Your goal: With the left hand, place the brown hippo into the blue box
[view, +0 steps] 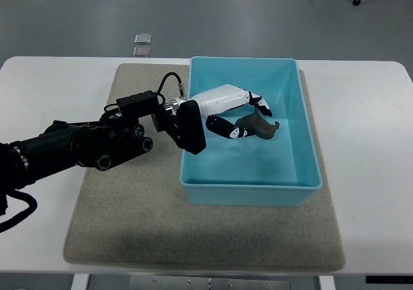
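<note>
The blue box [303, 174] stands on a beige mat in the middle of the white table. My left arm comes in from the left edge and reaches over the box's left wall. My left hand [248, 117], white with black fingers, is inside the box with its fingers curled around the brown hippo [260, 127]. The hippo is low in the box, near its floor; whether it touches the floor I cannot tell. The right arm is out of view.
A beige mat [122, 225] covers the table's middle under the box. The white table [368, 141] extends on both sides. Two small silver floor plates [142, 44] lie beyond the table's far edge. Chair castors [356, 0] show at the top right.
</note>
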Action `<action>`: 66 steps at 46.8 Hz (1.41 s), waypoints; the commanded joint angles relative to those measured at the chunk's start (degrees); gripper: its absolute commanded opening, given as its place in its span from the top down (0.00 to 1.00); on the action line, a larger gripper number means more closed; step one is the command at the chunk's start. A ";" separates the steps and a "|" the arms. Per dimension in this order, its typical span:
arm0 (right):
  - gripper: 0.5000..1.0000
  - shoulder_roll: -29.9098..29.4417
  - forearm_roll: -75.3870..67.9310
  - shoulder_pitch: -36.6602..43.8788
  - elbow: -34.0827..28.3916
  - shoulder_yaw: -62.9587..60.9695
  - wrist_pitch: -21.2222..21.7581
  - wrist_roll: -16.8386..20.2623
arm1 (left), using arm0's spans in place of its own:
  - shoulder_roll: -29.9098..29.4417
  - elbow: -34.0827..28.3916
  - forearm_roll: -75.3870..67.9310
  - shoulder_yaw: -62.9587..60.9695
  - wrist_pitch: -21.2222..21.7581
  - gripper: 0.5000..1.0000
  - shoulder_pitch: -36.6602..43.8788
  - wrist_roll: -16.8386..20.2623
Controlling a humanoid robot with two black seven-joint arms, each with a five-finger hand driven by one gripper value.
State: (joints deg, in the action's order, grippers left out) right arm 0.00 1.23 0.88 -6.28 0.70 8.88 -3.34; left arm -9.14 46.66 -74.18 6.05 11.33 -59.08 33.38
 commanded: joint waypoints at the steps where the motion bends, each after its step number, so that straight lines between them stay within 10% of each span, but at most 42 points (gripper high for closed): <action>1: 0.13 0.00 0.00 0.00 0.04 0.00 0.00 0.00 | 0.00 0.01 0.00 0.01 0.10 0.23 0.28 0.02; 21: 0.13 0.00 0.00 0.00 -0.05 0.00 0.00 0.00 | -0.61 -0.17 8.33 1.07 0.01 0.02 -0.07 0.02; 50: 0.13 0.00 0.00 0.00 0.04 0.00 0.00 0.00 | -4.04 -1.75 44.19 12.31 -3.68 0.01 -1.65 -0.60; 66: 0.13 0.00 0.00 0.00 0.04 0.00 0.00 0.00 | -5.36 -17.73 66.52 13.63 -23.79 0.01 -2.35 -0.77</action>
State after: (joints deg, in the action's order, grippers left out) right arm 0.00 1.23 0.87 -6.27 0.70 8.87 -3.33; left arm -14.44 33.17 -11.82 19.49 -7.16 -61.52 32.63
